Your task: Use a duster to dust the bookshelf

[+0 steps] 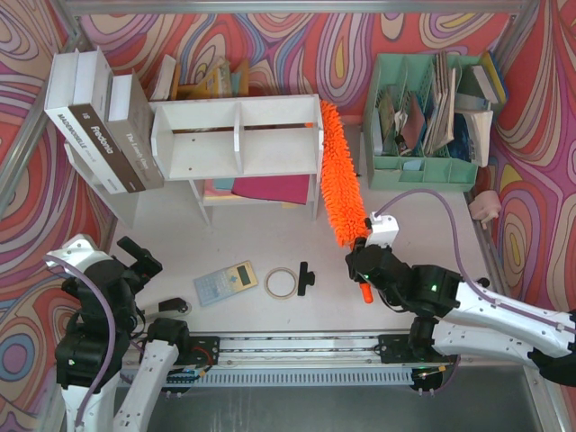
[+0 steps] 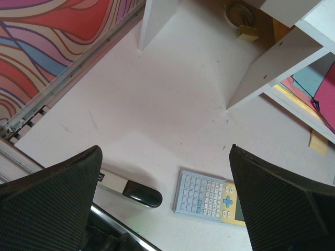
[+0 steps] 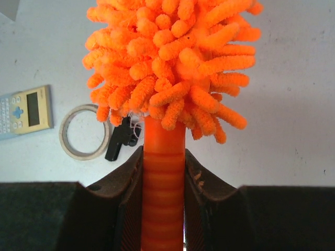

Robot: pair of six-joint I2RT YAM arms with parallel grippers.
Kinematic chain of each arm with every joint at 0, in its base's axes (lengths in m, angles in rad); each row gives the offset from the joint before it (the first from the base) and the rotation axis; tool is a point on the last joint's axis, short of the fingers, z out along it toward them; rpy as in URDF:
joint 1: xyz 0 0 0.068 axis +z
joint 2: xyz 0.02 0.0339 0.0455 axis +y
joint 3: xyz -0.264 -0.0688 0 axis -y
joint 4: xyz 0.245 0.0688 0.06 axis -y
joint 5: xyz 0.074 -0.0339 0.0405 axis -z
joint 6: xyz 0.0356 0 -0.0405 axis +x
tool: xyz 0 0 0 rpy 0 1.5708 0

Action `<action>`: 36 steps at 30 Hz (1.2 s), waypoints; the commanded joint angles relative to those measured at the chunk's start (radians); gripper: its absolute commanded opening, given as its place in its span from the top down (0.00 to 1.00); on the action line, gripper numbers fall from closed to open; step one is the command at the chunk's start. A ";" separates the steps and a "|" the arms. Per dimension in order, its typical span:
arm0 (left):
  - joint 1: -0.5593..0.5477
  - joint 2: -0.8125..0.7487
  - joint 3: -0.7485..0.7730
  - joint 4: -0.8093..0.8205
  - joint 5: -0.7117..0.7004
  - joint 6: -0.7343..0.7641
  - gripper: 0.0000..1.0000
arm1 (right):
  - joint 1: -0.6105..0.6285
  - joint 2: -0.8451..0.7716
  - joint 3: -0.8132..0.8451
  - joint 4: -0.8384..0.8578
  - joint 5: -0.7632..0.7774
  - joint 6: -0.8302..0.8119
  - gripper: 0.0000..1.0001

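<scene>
The white bookshelf (image 1: 238, 135) stands at the back of the table, with a central divider and two compartments; one of its legs (image 2: 272, 68) shows in the left wrist view. The fluffy orange duster (image 1: 337, 175) runs along the shelf's right side, its tip by the top right corner. My right gripper (image 1: 362, 263) is shut on the duster's ribbed orange handle (image 3: 163, 172), with the fluffy head (image 3: 172, 57) just past the fingers. My left gripper (image 1: 139, 261) hovers at the near left, open and holding nothing (image 2: 165, 148).
A calculator (image 1: 225, 282), a tape ring (image 1: 281, 283) and a black clip (image 1: 306, 276) lie on the near table. A black-tipped white object (image 2: 141, 194) lies by the left arm. Big books (image 1: 99, 121) lean left of the shelf. A mint-green organizer (image 1: 423, 117) stands at the back right.
</scene>
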 commanded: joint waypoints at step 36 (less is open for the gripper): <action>0.005 -0.027 -0.015 0.009 -0.003 0.010 0.02 | 0.010 -0.012 -0.075 -0.007 -0.030 0.092 1.00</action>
